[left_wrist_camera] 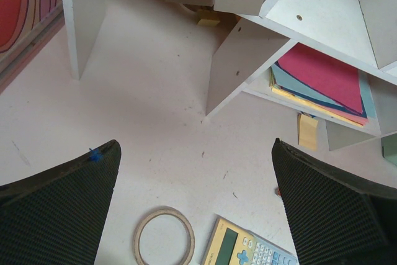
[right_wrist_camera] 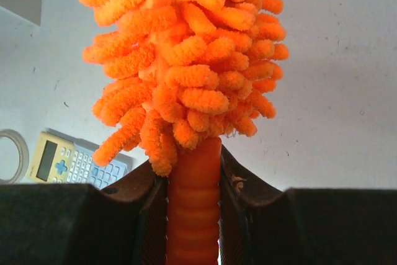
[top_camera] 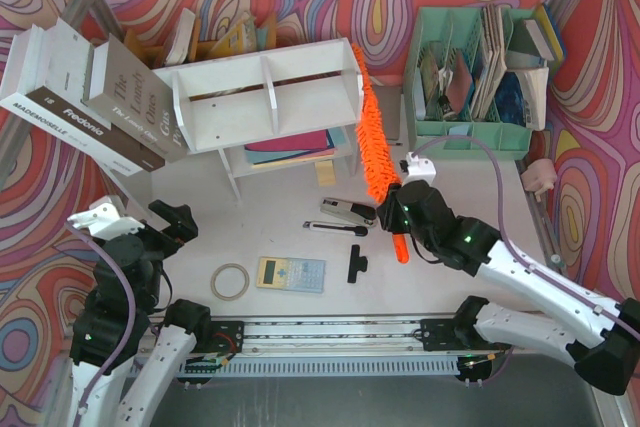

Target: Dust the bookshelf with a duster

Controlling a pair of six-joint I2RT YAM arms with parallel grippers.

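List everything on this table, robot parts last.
bookshelf: one, white, back centre
folders: stack, red, blue, yellow, bookshelf's lower tier
duster: one, orange, beside bookshelf's right end
books: three, white, brown and grey, leaning left of bookshelf
file organizer: one, mint green, back right
stapler: one, black and silver, centre
calculator: one, yellow and blue, front centre
tape roll: one, tan, left of calculator
T-shaped part: one, black, right of calculator
left gripper: one, black, open, front left
right gripper: one, black, shut on duster's handle

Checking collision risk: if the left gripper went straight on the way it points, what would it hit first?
The open left gripper would probably meet the bookshelf or the books beside it first; depth is unclear.
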